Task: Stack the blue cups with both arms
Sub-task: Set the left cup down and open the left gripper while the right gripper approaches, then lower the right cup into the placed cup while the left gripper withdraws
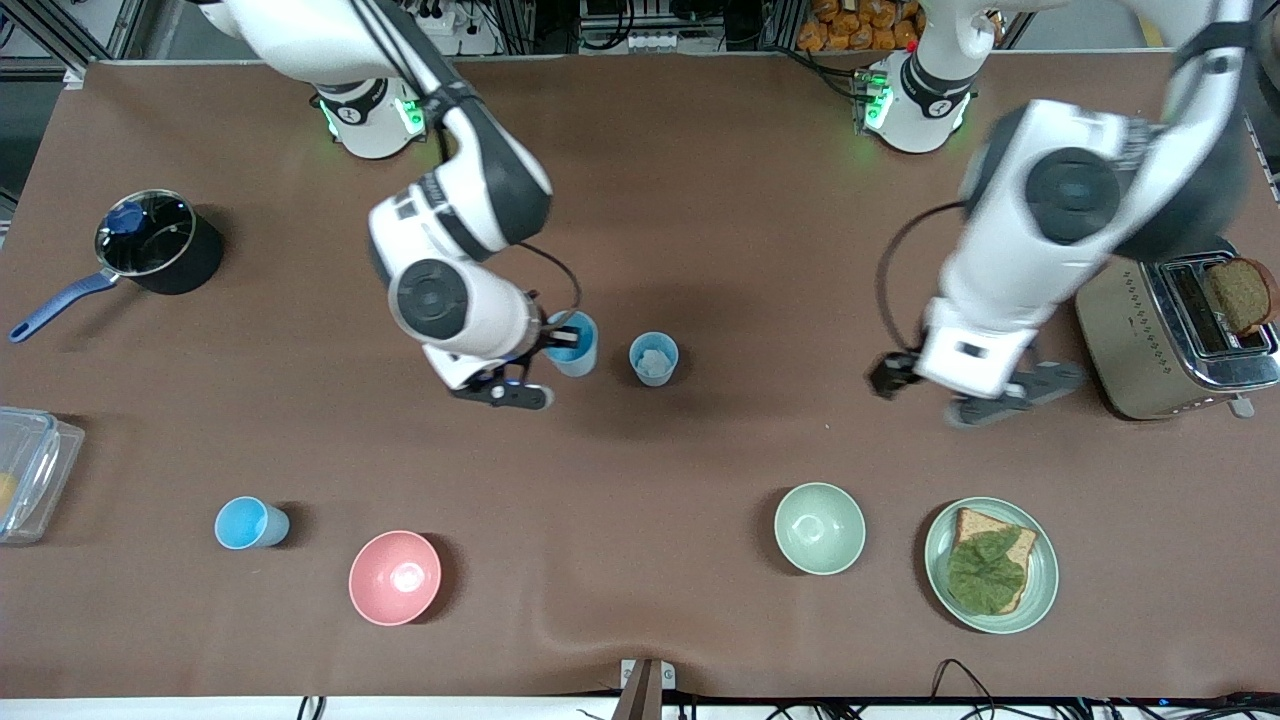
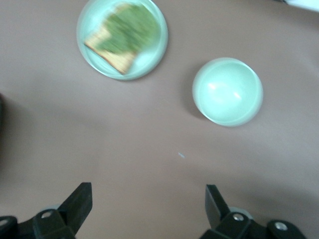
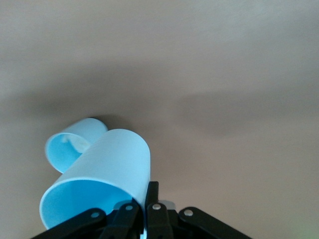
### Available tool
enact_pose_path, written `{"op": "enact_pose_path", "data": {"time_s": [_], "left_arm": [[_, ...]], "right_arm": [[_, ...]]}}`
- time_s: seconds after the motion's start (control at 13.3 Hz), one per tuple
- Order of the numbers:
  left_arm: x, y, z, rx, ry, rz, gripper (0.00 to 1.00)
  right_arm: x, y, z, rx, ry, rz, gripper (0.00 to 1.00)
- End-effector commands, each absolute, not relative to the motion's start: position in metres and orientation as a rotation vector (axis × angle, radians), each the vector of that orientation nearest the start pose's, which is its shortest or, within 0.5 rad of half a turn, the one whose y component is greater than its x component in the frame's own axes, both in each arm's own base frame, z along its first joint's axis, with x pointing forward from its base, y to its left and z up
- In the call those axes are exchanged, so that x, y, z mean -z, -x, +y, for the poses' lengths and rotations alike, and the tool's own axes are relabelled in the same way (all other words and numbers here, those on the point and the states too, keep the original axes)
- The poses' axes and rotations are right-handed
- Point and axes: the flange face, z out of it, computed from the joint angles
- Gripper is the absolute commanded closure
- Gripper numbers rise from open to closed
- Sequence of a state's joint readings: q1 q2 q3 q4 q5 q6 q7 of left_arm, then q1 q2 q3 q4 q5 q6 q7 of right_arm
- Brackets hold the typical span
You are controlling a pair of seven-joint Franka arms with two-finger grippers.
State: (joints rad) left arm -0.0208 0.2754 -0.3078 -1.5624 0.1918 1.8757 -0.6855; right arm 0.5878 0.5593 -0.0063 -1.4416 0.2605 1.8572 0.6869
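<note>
My right gripper [image 1: 560,340] is shut on the rim of a light-blue cup [image 1: 585,360] at the table's middle, one finger inside it and one outside. In the right wrist view the gripper [image 3: 144,201] holds this cup [image 3: 104,169] tilted. A greyer-blue cup with a white patch inside [image 1: 653,358] stands close beside it, toward the left arm's end, and also shows in the right wrist view [image 3: 75,142]. A third blue cup [image 1: 250,523] stands near the front camera at the right arm's end. My left gripper [image 1: 1015,395] [image 2: 148,191] is open and empty over bare table beside the toaster.
A pink bowl [image 1: 395,577], a pale green bowl [image 1: 819,528] [image 2: 228,91] and a green plate [image 1: 1045,560] [image 2: 149,57] with toast and a leaf lie near the front camera. There is a toaster [image 1: 1150,340] with bread, a lidded pot [image 1: 155,245] and a clear container [image 1: 25,470].
</note>
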Motion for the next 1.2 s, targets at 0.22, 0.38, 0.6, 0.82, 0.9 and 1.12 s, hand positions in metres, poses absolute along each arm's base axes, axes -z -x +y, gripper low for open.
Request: {"op": "enact_pose_path", "data": {"time_s": [0.22,0.38,0.6,0.82,0.9,1.12], "left_arm": [[-0.549,-0.599,-0.103,0.08,2.991,-0.319,0.0],[-0.566,-0.6,-0.078,0.111,2.996,-0.271,0.0],[-0.591,-0.599,-0.052,0.153,3.025,-0.206,0.0],[-0.597,-0.595,-0.022,0.136,3.101,-0.139,0.0],[-0.6,-0.592,-0.021,0.127,3.119,-0.072,0.0],[-0.596,-0.585,-0.021,0.105,3.114,-0.032,0.0]], "right_arm": [[-0.342,-0.569,0.463,-0.35,2.966,0.429,1.0],[-0.334,-0.562,0.474,-0.346,2.969,0.439,1.0],[-0.323,-0.558,0.482,-0.349,2.969,0.465,1.0],[-0.313,-0.554,0.485,-0.367,2.975,0.502,1.0],[-0.309,-0.551,0.488,-0.374,2.981,0.5,1.0],[-0.306,-0.547,0.492,-0.385,2.981,0.508,1.0]]}}
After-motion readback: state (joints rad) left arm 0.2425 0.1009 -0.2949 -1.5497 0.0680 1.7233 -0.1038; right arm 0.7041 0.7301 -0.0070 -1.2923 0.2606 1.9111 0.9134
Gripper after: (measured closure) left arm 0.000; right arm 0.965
